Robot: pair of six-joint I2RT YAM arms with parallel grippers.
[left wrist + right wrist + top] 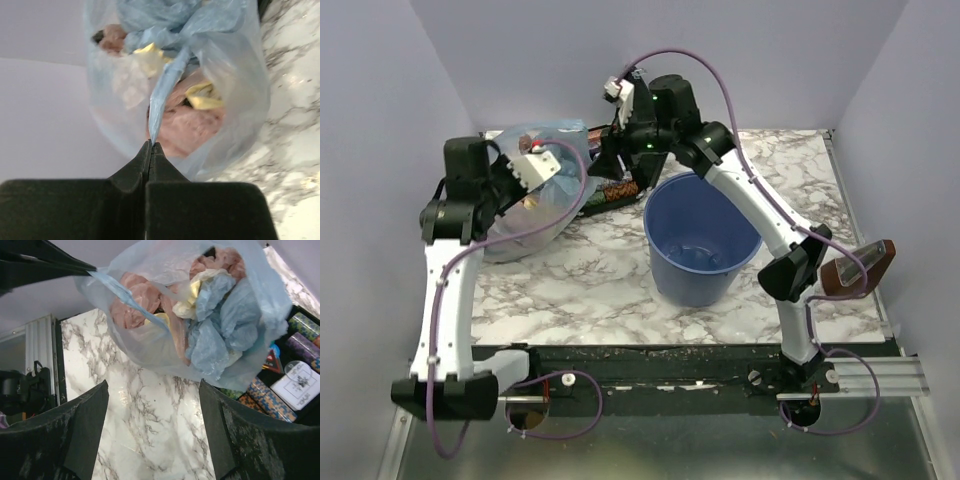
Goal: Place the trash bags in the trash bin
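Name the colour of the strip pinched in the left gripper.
Light blue. The strip in the left gripper shows best in the left wrist view.

I find the trash bin (pixel 705 280) standing on the surface (pixel 580 280), right of centre. The stuffed bag (pixel 520 230) sits at the rear left of the surface. The case of chips (pixel 610 192) lies between them, behind the bin's left rim and just beside the stuffed bag.

The trash bag (pixel 165 85) is bunched at the stuffed bag's top; I cannot tell whether it lies on or inside it. One strand runs out to the left end effector (pixel 151 146), which is pinched on it. The right end effector (pixel 152 390) hangs spread above the surface, near the stuffed bag and on the case's side.
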